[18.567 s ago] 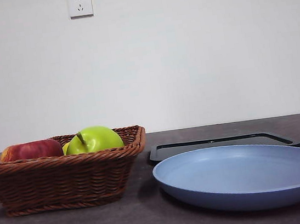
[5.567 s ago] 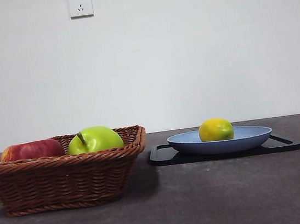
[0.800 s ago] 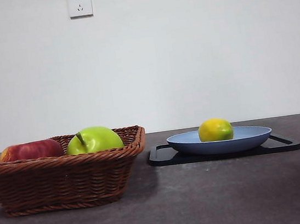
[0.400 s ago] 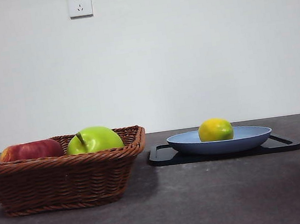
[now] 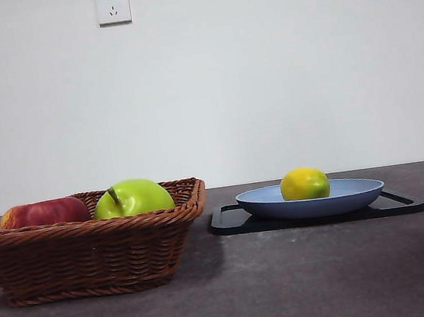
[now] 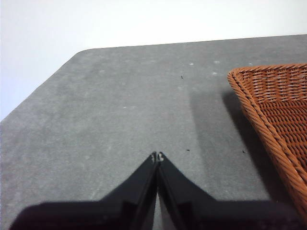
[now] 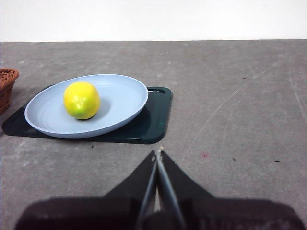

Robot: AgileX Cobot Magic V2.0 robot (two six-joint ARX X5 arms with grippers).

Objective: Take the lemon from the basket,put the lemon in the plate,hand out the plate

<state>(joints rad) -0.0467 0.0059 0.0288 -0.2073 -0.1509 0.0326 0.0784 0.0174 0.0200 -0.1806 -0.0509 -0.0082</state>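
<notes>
A dark grey bench stands before a plain white wall with a socket. Nearest is the wicker basket, holding a green apple and a red apple. Beyond and beside the basket, the lemon rests in the blue plate, which sits on a black tray. The left hand is closed and empty beside the basket; the right hand is closed and empty, apart from the tray.
</notes>
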